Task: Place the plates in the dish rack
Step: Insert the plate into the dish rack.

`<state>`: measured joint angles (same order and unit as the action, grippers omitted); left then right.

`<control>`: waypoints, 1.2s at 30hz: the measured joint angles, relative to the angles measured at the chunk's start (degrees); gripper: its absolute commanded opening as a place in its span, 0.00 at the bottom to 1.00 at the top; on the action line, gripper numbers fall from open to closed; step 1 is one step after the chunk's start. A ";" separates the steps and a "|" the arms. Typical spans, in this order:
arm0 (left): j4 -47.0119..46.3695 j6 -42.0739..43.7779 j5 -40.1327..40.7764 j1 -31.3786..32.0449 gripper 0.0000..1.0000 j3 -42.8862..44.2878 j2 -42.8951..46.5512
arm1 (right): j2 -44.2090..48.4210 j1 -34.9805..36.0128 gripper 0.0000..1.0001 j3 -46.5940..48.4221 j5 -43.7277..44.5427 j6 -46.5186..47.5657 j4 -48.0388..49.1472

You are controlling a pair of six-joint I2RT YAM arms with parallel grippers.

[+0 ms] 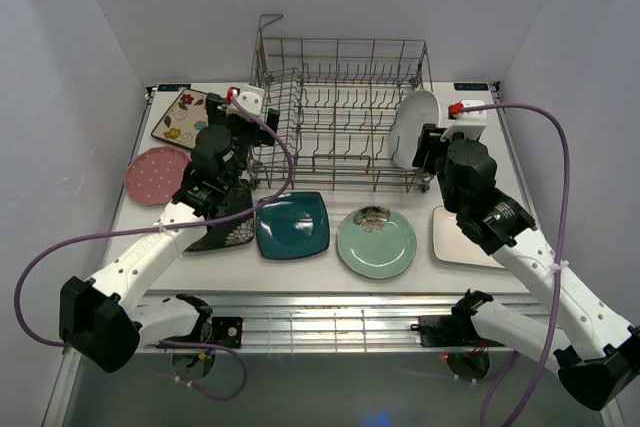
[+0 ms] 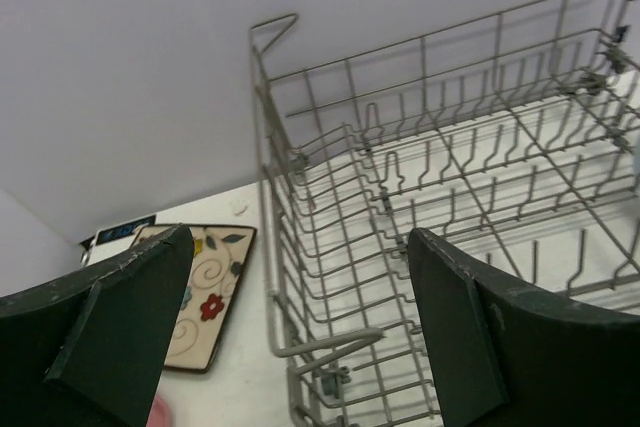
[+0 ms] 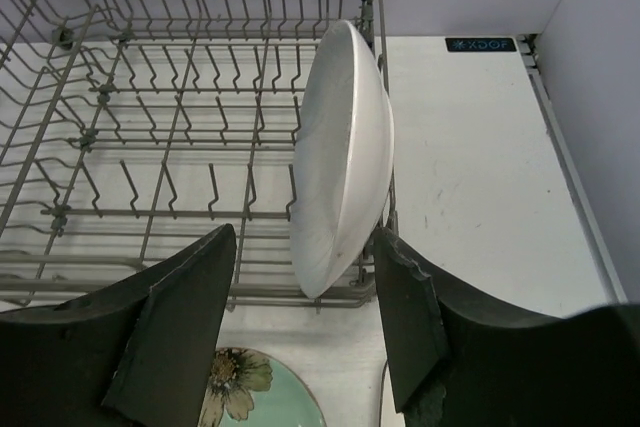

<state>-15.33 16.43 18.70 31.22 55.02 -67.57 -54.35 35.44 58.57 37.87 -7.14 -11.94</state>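
1. White plate [image 3: 340, 147]: stands on edge at the right end of the rack [image 1: 330, 75].
2. Right gripper [image 3: 305, 237]: jaws apart, either side of the white plate's lower edge.
3. Left gripper [image 2: 300, 237]: jaws wide apart, empty, at the rack's left end.

Mostly under left arm [image 1: 150, 257]: dark patterned plate [image 1: 228, 235]. Partly under right arm [image 1: 530, 247]: white rectangular plate [image 1: 450, 245]. Cropped at right wrist view's bottom edge: mint-green plate [image 3: 255, 397].

We see the dish rack [image 1: 340, 117] far-centre on the table [image 1: 322, 275], oval plate [image 1: 413, 127] on edge in its right end, corner square plate [image 1: 180, 117] to its left, side round plate [image 1: 157, 174] before that, front row from left to right: end square plate [image 1: 228, 234], inner square plate [image 1: 291, 225], front round plate [image 1: 376, 242], rectangular plate [image 1: 452, 244].
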 measured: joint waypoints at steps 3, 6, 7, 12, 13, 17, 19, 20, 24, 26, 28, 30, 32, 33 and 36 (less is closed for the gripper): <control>0.87 -1.88 -0.07 -2.25 0.98 -0.48 1.62 | 3.89 0.00 0.64 -3.93 -2.40 -1.81 0.17; 1.22 -2.99 -0.72 -2.34 0.98 -0.87 3.02 | 6.47 0.00 0.64 -6.80 -4.52 -3.58 -0.09; 1.25 -3.26 -1.03 -2.34 0.98 -1.01 3.26 | 7.23 0.00 0.64 -7.74 -5.33 -4.28 -0.17; 1.97 -4.13 -1.92 -2.25 0.98 -1.38 3.52 | 11.06 0.00 0.64 -12.96 -9.05 -7.34 -0.07; 2.12 -4.31 -2.08 -2.25 0.98 -1.51 3.63 | 11.93 0.00 0.64 -14.14 -9.75 -7.96 -0.28; 2.54 -4.72 -2.84 -2.25 0.98 -2.19 4.37 | 15.15 0.00 0.64 -18.99 -12.07 -11.23 -0.46; 2.82 -4.96 -3.28 -2.25 0.98 -2.19 4.70 | 16.90 0.00 0.63 -21.64 -12.85 -13.03 -0.81; 2.95 -5.05 -3.52 -2.25 0.98 -2.19 4.87 | 17.66 0.00 0.63 -22.75 -13.18 -13.97 -1.16; 3.34 -5.57 -5.01 -2.25 0.98 -2.19 5.55 | 20.81 0.00 0.63 -27.17 -14.38 -17.81 -2.01; 3.37 -5.81 -5.73 -2.23 0.98 -2.19 5.79 | 22.03 0.00 0.63 -29.22 -15.23 -19.87 -2.12; 3.37 -5.97 -6.19 -2.25 0.98 -2.19 5.92 | 22.80 0.00 0.62 -30.93 -16.11 -22.03 -2.95; 3.39 -6.01 -6.51 -2.25 0.98 -2.19 5.97 | 23.02 0.00 0.62 -32.30 -17.16 -23.93 -3.32; 3.37 -6.01 -6.97 -2.25 0.98 -2.27 5.97 | 23.02 0.00 0.62 -33.90 -18.40 -25.73 -3.32; 3.34 -6.01 -7.17 -2.25 0.98 -2.36 5.99 | 23.02 0.00 0.61 -34.60 -18.82 -26.40 -3.48; 3.50 -6.01 -7.61 -2.25 0.98 -2.99 6.19 | 22.97 0.00 0.60 -37.09 -20.06 -29.62 -3.85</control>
<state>-11.84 10.41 11.09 28.97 52.03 -61.39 -31.38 35.44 21.47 17.80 -36.75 -15.79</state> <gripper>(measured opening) 0.979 0.610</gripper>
